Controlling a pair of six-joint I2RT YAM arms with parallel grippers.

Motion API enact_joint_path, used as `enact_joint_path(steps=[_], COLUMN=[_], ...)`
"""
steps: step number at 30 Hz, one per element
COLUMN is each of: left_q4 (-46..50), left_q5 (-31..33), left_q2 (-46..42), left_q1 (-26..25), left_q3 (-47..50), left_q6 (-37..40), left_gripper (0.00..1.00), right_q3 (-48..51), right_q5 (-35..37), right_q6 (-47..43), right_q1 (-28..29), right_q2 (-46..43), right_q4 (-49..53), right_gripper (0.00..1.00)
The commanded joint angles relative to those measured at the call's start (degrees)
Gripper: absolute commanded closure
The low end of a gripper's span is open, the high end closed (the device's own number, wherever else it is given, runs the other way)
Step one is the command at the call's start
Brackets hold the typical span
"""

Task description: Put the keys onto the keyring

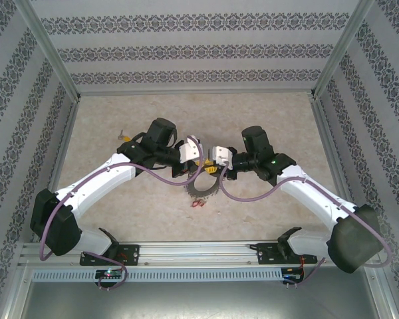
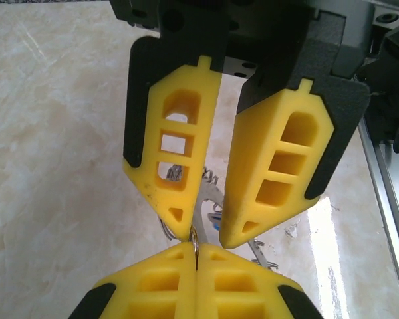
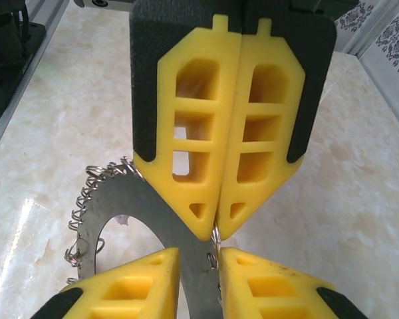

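Checking in from the remote seat: the keyring (image 3: 120,196) sits mid-bench (image 1: 266,113) between the two arms. Its flat face is turned up at my right wrist cam, with wire loops fringing the outer edge. Right jaws are spread astride the band, which runs lengthwise between them (can't tell if they're actually touching it). Left jaws are pressed together, nipping a metal sliver (image 2: 195,239) at the tips; key or ring edge, I can't tell. One yellow-headed key (image 1: 124,135) lies well off to the left, too small to read its heading. Red tags (image 1: 197,204) lie just near-side of the ring.
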State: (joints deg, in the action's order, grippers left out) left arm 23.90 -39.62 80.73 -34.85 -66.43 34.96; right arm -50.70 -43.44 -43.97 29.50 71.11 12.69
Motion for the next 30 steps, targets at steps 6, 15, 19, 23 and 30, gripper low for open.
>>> enact_joint_path(steps=[6,15,19,23,30], left_q4=[-3.6,-1.4,-0.6,-1.0,-3.5], left_q5=[-6.2,-7.7,-7.6,-7.0,-6.1], left_q2=[-1.2,-0.9,-1.7,-1.8,-0.9], left_q1=[-0.1,0.0,0.5,0.6,0.6], left_q3=[-0.7,-1.0,-0.4,0.6,1.8], left_q6=[0.8,1.2,1.0,0.2,-0.2], left_gripper=[1.00,0.98,0.67,0.66,0.66], right_q3=[-1.1,5.6,8.3,9.9,11.1], right_q5=[0.9,0.7,-0.2,-0.5,-1.6], right_q6=[0.5,3.0,4.1,5.4,6.1], right_q1=[0.7,-1.0,-2.0,-2.5,-2.7], right_q2=[1.8,-2.2,-4.6,-5.7,-6.6], right_q4=[-1.0,-10.8,-13.4,-15.1,-16.3], right_gripper=[0.96,1.00,1.00,1.00,1.00])
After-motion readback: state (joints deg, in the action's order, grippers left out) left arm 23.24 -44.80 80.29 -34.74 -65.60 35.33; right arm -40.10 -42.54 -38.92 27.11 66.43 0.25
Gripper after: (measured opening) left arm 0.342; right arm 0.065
